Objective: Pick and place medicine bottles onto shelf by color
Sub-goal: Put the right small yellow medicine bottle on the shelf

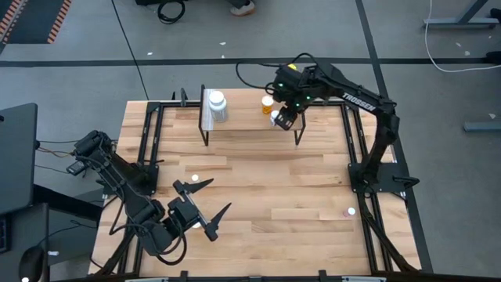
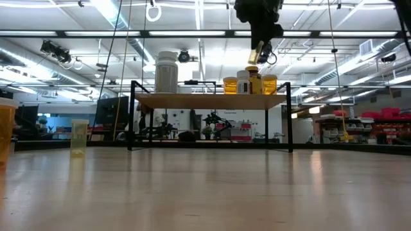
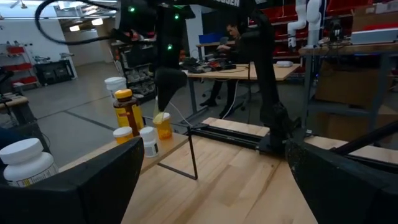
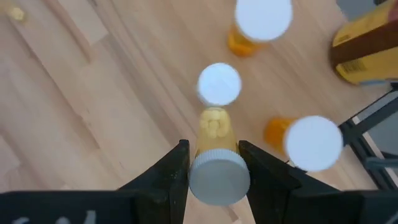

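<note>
High view shows the shelf at the far side of the counter, with a large white bottle at its whitish end and a cluster of orange ones at the other, under the right hand. That hand is clenched on a small bottle with a pale cap, gripped just below the cap, its clear amber body full of round yellowish pills; it hangs cap-toward-camera over the shelf's orange group. The left hand waits near the counter's near edge, fingers spread wide and empty.

Judging progress: the sorting looks well under way. In the low view the shelf carries the white bottle alone at one end and, well apart, a tight group: an amber vial, a small white-capped bottle, a darker amber bottle with a yellow cap and another amber vial. The held bottle is not yet set down. At least two more wait on the counter, close to the low camera: an orange one at the edge and a pale translucent one beside it, so several placements remain.

Materials: the shelf is a light-wood plank on thin black metal legs; the counter is butcher-block wood, matte, with visible strips. The bottles are smooth round plastic cylinders, translucent amber or opaque white, with flat disc caps that look slick and easy to tip
</note>
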Controlling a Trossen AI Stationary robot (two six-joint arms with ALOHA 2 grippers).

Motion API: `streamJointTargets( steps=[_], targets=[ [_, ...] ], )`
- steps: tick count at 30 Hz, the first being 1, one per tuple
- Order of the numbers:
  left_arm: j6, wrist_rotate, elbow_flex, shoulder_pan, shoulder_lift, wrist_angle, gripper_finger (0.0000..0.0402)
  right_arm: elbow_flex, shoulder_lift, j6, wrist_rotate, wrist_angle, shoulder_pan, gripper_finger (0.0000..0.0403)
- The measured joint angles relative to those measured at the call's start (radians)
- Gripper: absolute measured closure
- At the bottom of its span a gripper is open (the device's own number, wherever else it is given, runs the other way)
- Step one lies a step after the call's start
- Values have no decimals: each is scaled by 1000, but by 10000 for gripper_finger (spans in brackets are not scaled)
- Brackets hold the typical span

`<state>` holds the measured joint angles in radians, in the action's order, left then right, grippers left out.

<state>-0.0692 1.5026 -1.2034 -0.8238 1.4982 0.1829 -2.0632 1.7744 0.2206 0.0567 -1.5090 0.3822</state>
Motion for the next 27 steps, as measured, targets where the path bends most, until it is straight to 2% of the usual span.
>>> streamJointTargets(
  steps=[4, 9, 12, 16, 27],
  targets=[
    [0, -18, 0, 0, 0, 0, 2, -122, 101, -2, 2, -63, -15, 260],
    [0, -23, 0, 0, 0, -2, 2, -295, 227, -38, -12, -53, -20, 260],
    [0, -23, 0, -5, 0, -10, 2, -264, 221, -46, -47, -17, -9, 260],
    [1, -24, 0, -5, 0, -18, 2, -277, 257, -48, -24, -73, 3, 260],
    [-20, -24, 0, -5, 0, -24, 2, -278, 301, -57, -23, -50, -14, 260]
  ],
)
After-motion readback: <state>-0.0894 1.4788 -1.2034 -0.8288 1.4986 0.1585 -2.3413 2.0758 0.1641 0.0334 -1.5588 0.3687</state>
